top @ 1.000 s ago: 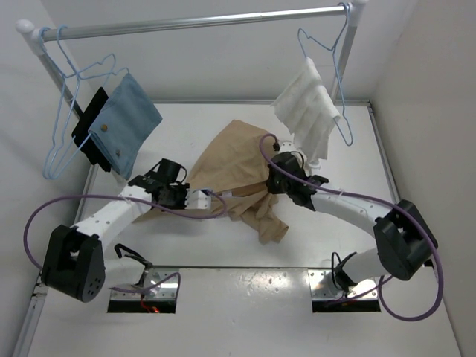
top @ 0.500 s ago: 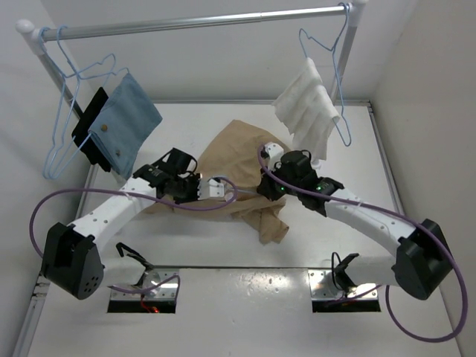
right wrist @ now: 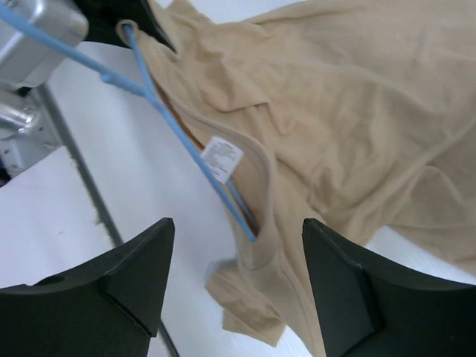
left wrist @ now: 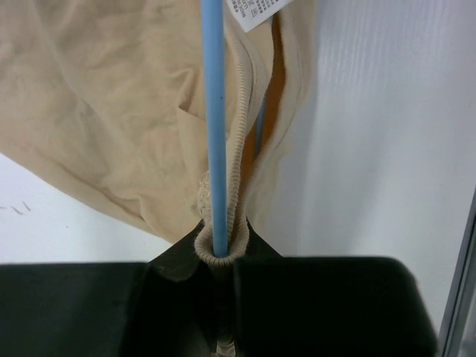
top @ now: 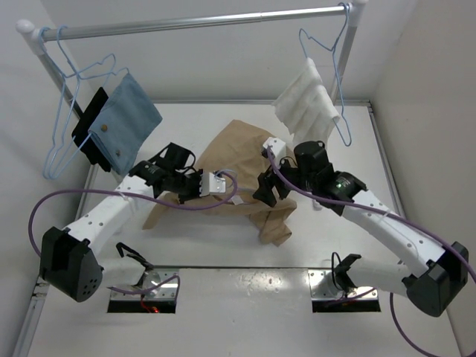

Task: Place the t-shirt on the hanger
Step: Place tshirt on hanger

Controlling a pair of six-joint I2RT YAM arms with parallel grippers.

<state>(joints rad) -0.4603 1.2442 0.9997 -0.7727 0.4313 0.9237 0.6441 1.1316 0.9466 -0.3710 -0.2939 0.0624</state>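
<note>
Left wrist view: my left gripper [left wrist: 221, 262] is pinched tight on the thin blue wire of the hanger [left wrist: 216, 111] together with the ribbed collar of the t-shirt [left wrist: 104, 111], which is tan, soft and creased, its white label [left wrist: 256, 11] just beyond along the wire. The shirt lies crumpled on the white table [top: 223, 260] between my two arms, with the wire running in through the neck opening. My right gripper [right wrist: 236, 245], clamped a second ago, now stands spread over the collar with nothing pinched between its fingers.
</note>
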